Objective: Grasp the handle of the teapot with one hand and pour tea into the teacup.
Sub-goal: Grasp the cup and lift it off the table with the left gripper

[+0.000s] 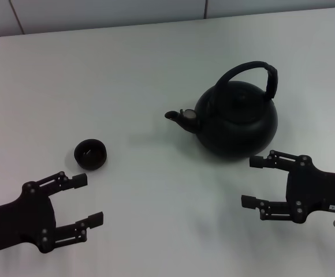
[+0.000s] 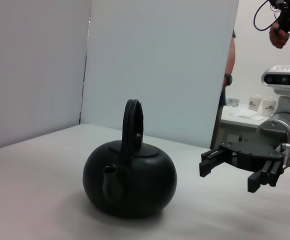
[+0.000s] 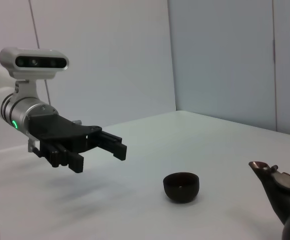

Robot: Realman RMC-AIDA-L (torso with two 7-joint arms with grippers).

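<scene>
The matte-black teapot point(image 1: 237, 124) stands upright on the white table point(image 1: 144, 75), right of centre, spout pointing left toward the teacup point(image 1: 90, 154). Its arched handle point(image 1: 245, 65) is free. The small black teacup sits left of centre, well apart from the pot. My right gripper point(image 1: 249, 182) hovers open just in front of the teapot, touching nothing. My left gripper point(image 1: 89, 199) hangs open in front of the cup. The left wrist view shows the teapot point(image 2: 130, 180), its handle point(image 2: 133, 120) and the right gripper point(image 2: 226, 178). The right wrist view shows the teacup point(image 3: 181, 186) and the left gripper point(image 3: 99, 159). No tea shows.
White partition panels point(image 2: 155, 65) stand behind the table. Beyond them a person point(image 2: 280, 27) stands at the far right, near a side table with paper cups point(image 2: 262, 102). Bare tabletop lies between cup and pot.
</scene>
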